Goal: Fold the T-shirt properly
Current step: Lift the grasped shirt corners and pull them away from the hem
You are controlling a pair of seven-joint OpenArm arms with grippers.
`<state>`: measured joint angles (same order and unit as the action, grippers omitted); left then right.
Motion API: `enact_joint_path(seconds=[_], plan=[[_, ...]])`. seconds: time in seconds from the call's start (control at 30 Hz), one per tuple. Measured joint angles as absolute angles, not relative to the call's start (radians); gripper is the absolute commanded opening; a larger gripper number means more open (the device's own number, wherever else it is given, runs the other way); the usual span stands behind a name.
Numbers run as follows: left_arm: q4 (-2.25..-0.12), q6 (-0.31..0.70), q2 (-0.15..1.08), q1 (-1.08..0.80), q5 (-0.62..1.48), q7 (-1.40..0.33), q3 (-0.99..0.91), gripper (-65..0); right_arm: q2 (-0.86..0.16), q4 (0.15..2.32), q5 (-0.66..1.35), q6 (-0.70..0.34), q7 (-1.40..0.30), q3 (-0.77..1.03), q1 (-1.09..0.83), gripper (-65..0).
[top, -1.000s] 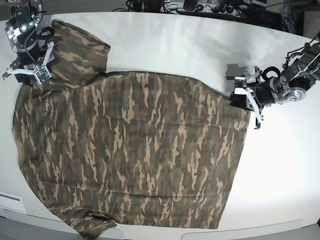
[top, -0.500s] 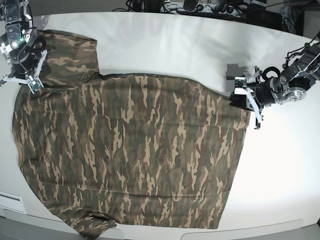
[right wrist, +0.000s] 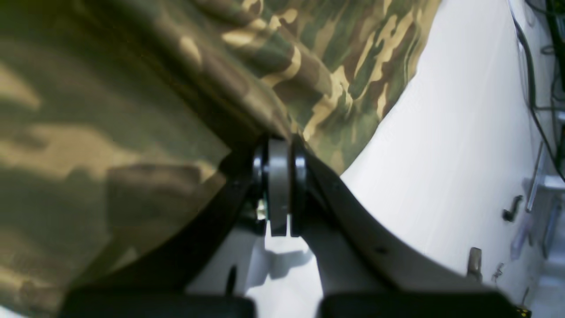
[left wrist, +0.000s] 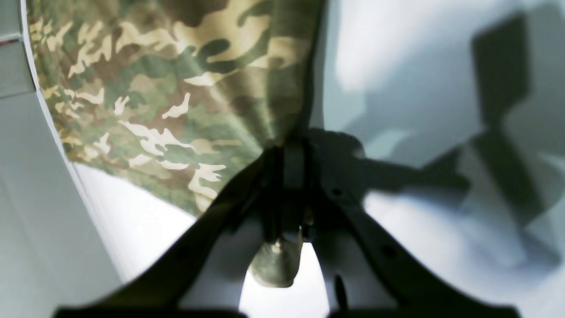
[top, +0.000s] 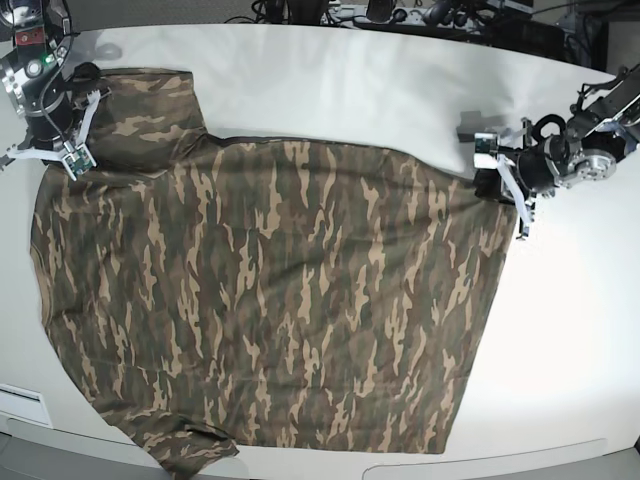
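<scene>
1. The T-shirt (top: 270, 300) lies spread flat over the white table (top: 400, 90), filling most of the base view from the upper left down to the lower edge, with one sleeve sticking out beyond its body at the upper left.
2. The right gripper (top: 62, 150) sits at the upper left of the base view, on the sleeve area of the shirt.
3. In the right wrist view the right gripper (right wrist: 279, 176) has its jaws pressed together, and camouflage cloth (right wrist: 132, 110) bunches up against them at the tips; the cloth fills the left and upper parts of that frame.
4. The left gripper (top: 505, 180) is at the right of the base view, at the shirt's upper right corner, where the cloth edge meets the bare table.
5. In the left wrist view the left gripper (left wrist: 293, 176) is clamped tight on a pinch of the shirt (left wrist: 176, 88), which fans out from the jaws toward the upper left; a small wad of cloth pokes out below the closed jaws.
6. Dark shadows of the arm fall on the table (left wrist: 441, 110) in the right half of that view.
</scene>
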<state>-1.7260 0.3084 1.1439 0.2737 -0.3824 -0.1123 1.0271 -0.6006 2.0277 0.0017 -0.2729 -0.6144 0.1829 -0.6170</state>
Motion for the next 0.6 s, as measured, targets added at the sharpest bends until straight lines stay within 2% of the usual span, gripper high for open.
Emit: enact_joint_path(seconds=[0.1, 0.37, 0.6], plan=[[-1.795, 0.227, 1.191, 0.240, -0.389, -0.197, 1.035, -65.0, -0.601, 2.086, 0.007, -0.286, -0.614, 0.220, -0.683, -65.0], [-1.900, 0.205, 1.247, 0.194, -0.405, -0.260, 1.042, -65.0, -0.602, 2.210, 0.046, -0.282, -0.610, 0.368, -0.864, -65.0], [-2.044, 0.099, 1.277, 0.135, -0.423, -0.401, 1.044, -65.0, -0.602, 2.241, 0.084, -0.285, -0.613, 0.416, -0.982, -65.0]])
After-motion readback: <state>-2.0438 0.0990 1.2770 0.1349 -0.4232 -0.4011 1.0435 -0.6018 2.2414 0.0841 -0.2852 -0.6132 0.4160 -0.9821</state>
